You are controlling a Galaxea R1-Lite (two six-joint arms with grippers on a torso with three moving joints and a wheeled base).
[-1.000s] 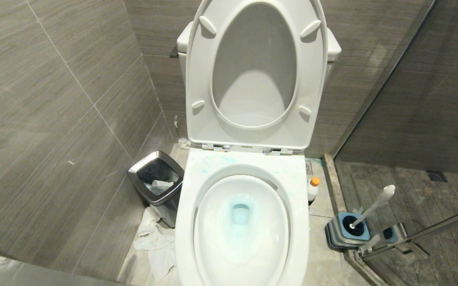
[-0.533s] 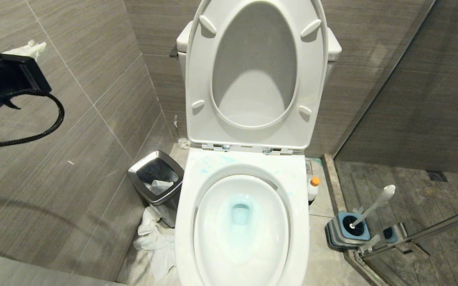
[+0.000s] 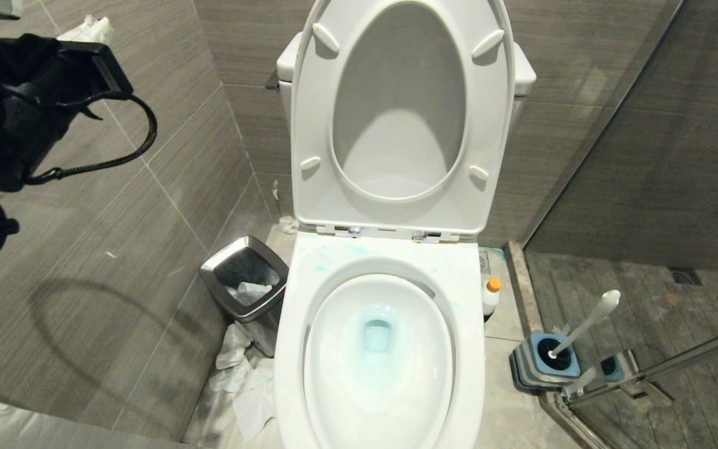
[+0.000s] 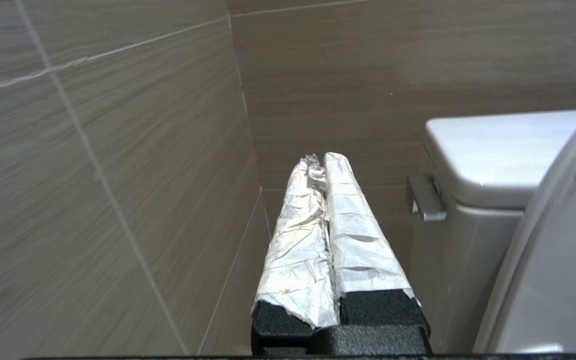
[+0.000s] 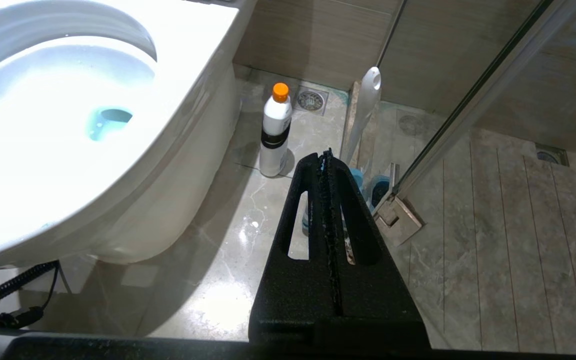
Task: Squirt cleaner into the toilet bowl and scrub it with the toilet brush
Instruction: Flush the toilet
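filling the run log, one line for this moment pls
left pincer: shut, raised near flush lever | right pincer: shut, parked | white orange-capped cleaner bottle: on floor | white-handled toilet brush: in holder

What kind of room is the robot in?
A bathroom, most likely. There is a white toilet bowl with its seat up, a toilet brush in its holder beside a glass shower door, and a small waste bin.

The left arm [image 3: 4, 125] is built of matte black housings, with a braided black cable [image 3: 128, 149] looped beside it. The left gripper [image 4: 318, 160] ends in two long tapering fingers [image 4: 363, 240] wrapped in crumpled white tape over black textured bases. The right gripper [image 5: 326, 155] is formed of two black grainy wedge-shaped fingers [image 5: 298, 225], each pierced by a long slot.
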